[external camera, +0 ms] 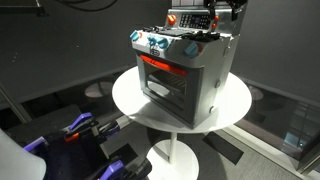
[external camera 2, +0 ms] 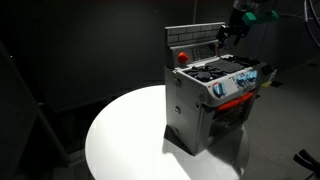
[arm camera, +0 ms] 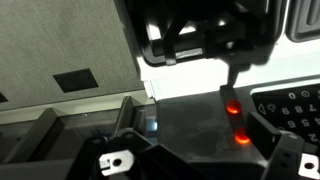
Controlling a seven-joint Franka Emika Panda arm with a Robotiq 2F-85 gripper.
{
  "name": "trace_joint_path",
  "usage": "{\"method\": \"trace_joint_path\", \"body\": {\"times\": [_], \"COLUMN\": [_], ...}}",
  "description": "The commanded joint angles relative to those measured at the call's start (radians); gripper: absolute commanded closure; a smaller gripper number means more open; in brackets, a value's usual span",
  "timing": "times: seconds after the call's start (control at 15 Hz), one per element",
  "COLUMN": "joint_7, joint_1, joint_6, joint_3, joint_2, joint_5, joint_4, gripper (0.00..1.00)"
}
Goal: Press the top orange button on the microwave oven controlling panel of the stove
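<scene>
**Gripper near panel, button not yet pressed**

Gripper [external camera 2: 232, 30] hovers above the microwave oven controlling panel [external camera 2: 195, 42] on the stove [external camera 2: 215, 95], at the end with the orange button [external camera 2: 182, 57]. Finger opening: cannot tell. Risk: sideways misalignment presses pale keys [arm camera: 292, 103] instead.

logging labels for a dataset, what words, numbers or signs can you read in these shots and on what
No text is legible in any view.
Pale keys on the microwave oven controlling panel: marks too blurred to read.
Knobs on the stove: too small to show any marking.
</scene>
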Motion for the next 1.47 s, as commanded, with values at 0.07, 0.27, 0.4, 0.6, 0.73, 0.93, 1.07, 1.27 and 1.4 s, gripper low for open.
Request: {"method": "trace_joint_path", "body": {"times": [0.07, 0.27, 0.4, 0.6, 0.73, 0.93, 1.07, 1.27, 1.4], "joint_7": [0.025, 0.025, 0.021, 0.0, -0.018, -0.035, -0.043, -0.047, -0.048], "joint_1": [0.011, 0.01, 0.008, 0.001, -0.006, -0.014, -0.017, -0.017, -0.015], "joint_6": [-0.009, -0.011, -0.018, -0.072, -0.142, -0.249, -0.32, -0.423, -0.476], "joint_3": [-0.013, -0.016, -0.017, -0.009, -0.003, -0.001, 0.0, -0.001, -0.002], "joint_2": [0.037, 0.049, 0.047, 0.027, 0.009, -0.014, -0.036, -0.074, -0.098], "joint_5": [-0.013, -0.014, -0.01, 0.022, 0.051, 0.087, 0.106, 0.112, 0.105], "joint_4": [0.058, 0.074, 0.075, 0.068, 0.062, 0.064, 0.059, 0.046, 0.033], "gripper": [0.0, 0.0, 0.0, 0.0, 0.0, 0.0, 0.0, 0.0, 0.0]}}
